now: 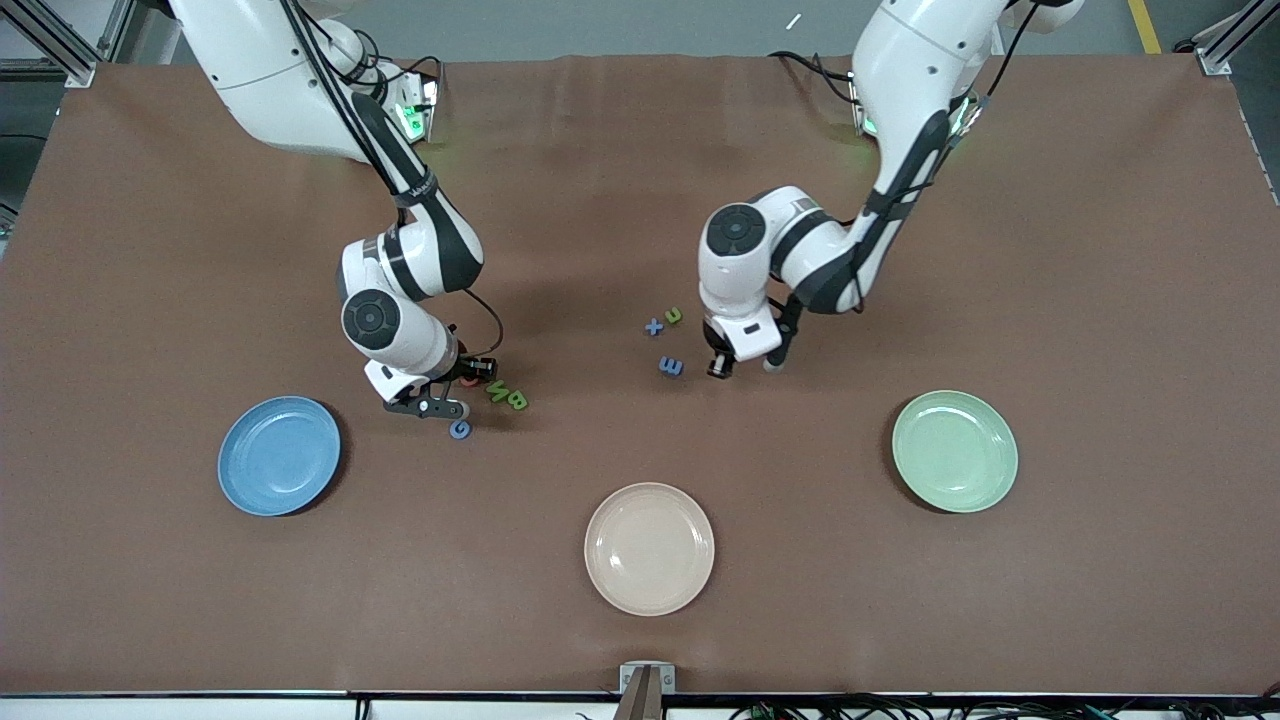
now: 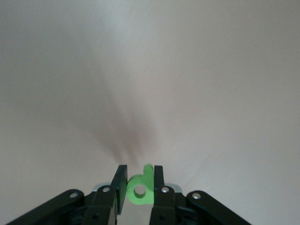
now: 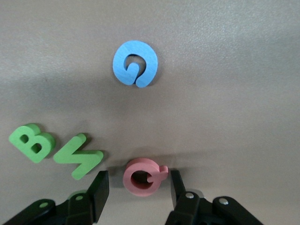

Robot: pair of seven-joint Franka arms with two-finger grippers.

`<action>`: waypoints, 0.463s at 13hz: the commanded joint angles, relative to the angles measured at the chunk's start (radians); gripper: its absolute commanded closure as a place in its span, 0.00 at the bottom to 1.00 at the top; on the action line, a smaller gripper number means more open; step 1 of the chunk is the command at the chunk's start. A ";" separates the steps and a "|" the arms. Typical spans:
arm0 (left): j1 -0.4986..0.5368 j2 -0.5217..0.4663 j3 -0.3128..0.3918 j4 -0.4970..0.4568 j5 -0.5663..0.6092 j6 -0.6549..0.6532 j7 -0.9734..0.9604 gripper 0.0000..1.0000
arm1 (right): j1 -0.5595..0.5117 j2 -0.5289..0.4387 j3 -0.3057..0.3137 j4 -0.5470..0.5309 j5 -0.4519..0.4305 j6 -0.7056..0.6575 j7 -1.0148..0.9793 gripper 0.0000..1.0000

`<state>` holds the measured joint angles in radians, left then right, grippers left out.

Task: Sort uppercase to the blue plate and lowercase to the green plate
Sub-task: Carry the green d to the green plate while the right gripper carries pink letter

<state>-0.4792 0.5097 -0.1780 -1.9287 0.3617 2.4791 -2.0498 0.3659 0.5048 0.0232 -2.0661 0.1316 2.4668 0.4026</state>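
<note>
My left gripper is shut on the green p-like lowercase piece, low over the table beside the blue m-like piece. The blue x and green u lie a little farther from the front camera. My right gripper is open, one finger on each side of the red Q, which lies flat on the table. The green N, green B and blue G lie close by. The blue plate and green plate hold nothing.
A cream plate sits between the two coloured plates, nearest the front camera. The brown table mat is bare toward both ends. The right gripper stands about a plate's width from the blue plate's rim.
</note>
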 commanded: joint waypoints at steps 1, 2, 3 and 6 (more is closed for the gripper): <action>0.100 -0.083 -0.009 -0.021 0.016 -0.048 0.208 1.00 | 0.008 -0.006 -0.005 -0.020 0.010 0.021 -0.004 0.44; 0.137 -0.085 -0.008 -0.015 0.016 -0.048 0.265 1.00 | 0.008 -0.006 -0.005 -0.020 0.008 0.021 -0.005 0.48; 0.190 -0.086 -0.008 -0.013 0.016 -0.049 0.363 1.00 | 0.007 -0.005 -0.006 -0.020 0.006 0.023 -0.008 0.52; 0.379 -0.085 -0.009 -0.013 0.014 -0.049 0.694 1.00 | 0.001 -0.006 -0.008 -0.016 0.000 0.020 -0.014 0.63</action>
<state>-0.2062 0.4326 -0.1749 -1.9303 0.3637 2.4320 -1.5261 0.3657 0.5036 0.0188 -2.0660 0.1309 2.4681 0.4009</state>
